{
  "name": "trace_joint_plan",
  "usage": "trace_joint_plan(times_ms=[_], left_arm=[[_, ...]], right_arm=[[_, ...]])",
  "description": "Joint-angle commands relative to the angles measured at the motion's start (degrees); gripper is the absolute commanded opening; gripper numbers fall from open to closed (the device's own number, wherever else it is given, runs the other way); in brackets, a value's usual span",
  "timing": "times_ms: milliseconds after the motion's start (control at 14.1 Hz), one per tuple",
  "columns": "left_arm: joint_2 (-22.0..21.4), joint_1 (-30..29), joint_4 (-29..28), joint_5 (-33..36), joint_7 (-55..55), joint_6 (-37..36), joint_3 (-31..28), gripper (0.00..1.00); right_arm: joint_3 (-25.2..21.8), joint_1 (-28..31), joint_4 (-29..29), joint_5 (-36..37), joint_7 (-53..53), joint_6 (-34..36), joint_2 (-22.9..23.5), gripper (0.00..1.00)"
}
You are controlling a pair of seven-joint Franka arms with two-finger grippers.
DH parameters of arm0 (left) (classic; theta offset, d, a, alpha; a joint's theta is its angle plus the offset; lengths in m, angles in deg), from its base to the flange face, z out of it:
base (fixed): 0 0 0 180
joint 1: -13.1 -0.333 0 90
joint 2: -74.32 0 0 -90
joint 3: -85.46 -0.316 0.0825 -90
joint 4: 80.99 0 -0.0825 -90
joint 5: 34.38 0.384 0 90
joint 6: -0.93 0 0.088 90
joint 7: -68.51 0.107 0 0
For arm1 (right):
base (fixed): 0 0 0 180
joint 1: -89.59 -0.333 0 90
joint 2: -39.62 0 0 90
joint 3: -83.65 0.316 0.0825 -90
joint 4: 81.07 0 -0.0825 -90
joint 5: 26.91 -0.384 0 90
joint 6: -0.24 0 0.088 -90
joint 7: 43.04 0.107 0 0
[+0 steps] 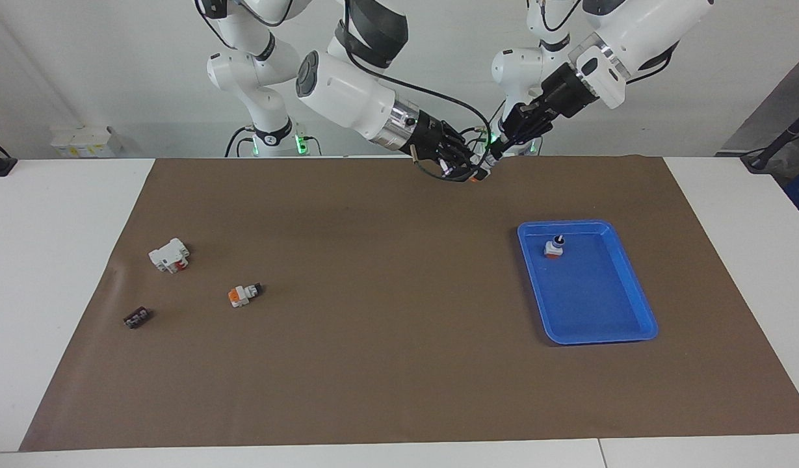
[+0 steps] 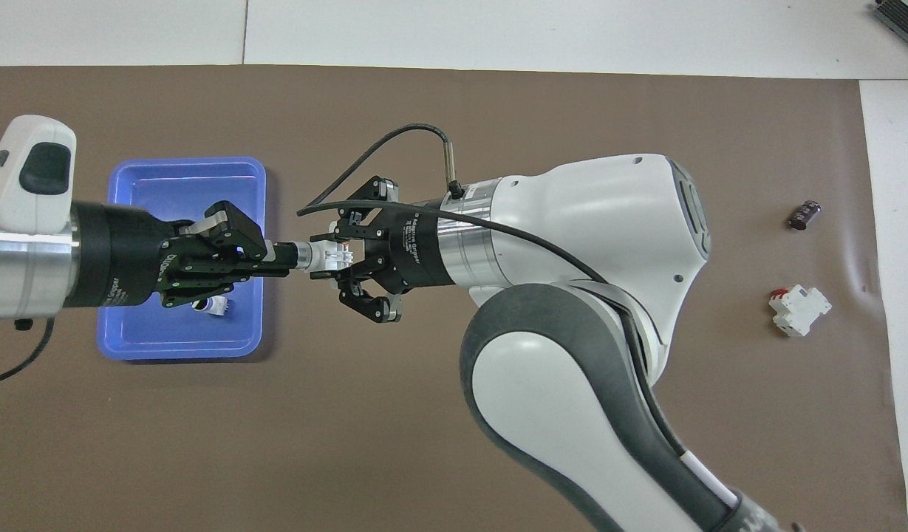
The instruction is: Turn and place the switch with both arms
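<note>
Both end effectors are meeting in mid-air above the middle of the counter: right end effector (image 2: pixel 340 258) clamping the switch (image 2: pixel 328 256), left end effector (image 2: pixel 280 255) pinching its knob.

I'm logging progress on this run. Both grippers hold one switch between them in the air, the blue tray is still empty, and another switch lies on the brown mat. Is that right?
Not quite: the blue tray is not empty. The facing view shows a switch in the tray, toward its end nearer the robots. The rest holds: the left gripper and right gripper share the held switch, and another switch lies on the brown mat.
</note>
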Motion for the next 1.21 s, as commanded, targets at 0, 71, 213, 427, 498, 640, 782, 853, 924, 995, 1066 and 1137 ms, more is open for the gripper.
trace_joint_plan(times_ms=[0,71,213,427,498,640,782,853,924,995,1066,1137], left_arm=[[-1.53,-0.46,-2.82,0.17,9.71,3.03,-0.67,0.00],[-1.62,-0.37,-2.91,0.17,13.74,2.94,-0.66,0.00],[-1.97,-0.37,-3.43,0.26,22.96,2.68,-0.66,0.00],[-2.58,-0.46,-4.58,3.40,44.37,2.85,-0.75,0.00],[-2.67,-0.46,-4.67,4.99,48.98,2.59,-0.67,0.00],[-2.58,-0.46,-3.97,5.70,50.25,0.58,-0.66,0.00],[-2.15,0.07,-2.39,10.60,59.08,-2.75,-0.66,0.00],[-2.14,0.07,-2.29,11.33,64.79,-3.21,-0.58,0.00],[-1.88,-0.19,-1.95,11.59,71.63,-3.04,-0.66,0.00],[-1.79,-0.28,-1.33,12.73,79.10,-3.73,-0.66,0.00],[-1.79,-0.11,-1.24,13.61,83.70,-4.00,-0.66,0.00],[-1.79,-0.02,-1.33,13.97,86.35,-4.09,-0.66,0.00]], right_arm=[[0.26,0.67,1.10,-1.27,0.79,1.20,-1.74,0.00],[0.26,0.67,1.18,-1.27,0.79,1.28,-1.83,0.00],[0.26,0.67,1.10,-1.27,0.79,1.46,-1.91,0.00],[0.26,1.02,1.19,-1.27,0.79,1.46,-2.18,0.00],[0.26,1.02,1.19,-1.27,0.79,1.55,-2.18,0.00],[0.26,1.02,1.19,-1.27,0.79,1.81,-2.27,0.00],[0.26,1.02,1.19,-1.27,0.79,1.72,-2.35,0.00],[0.26,1.02,1.19,-1.27,0.79,1.72,-2.35,0.00],[0.26,1.02,1.19,-1.27,0.79,1.64,-2.35,0.00],[0.26,1.02,1.19,-1.27,0.79,1.55,-2.35,0.00],[0.26,1.02,1.19,-1.27,0.79,1.55,-2.35,0.00],[0.26,1.02,1.19,-1.19,0.79,1.63,-2.35,0.00]])
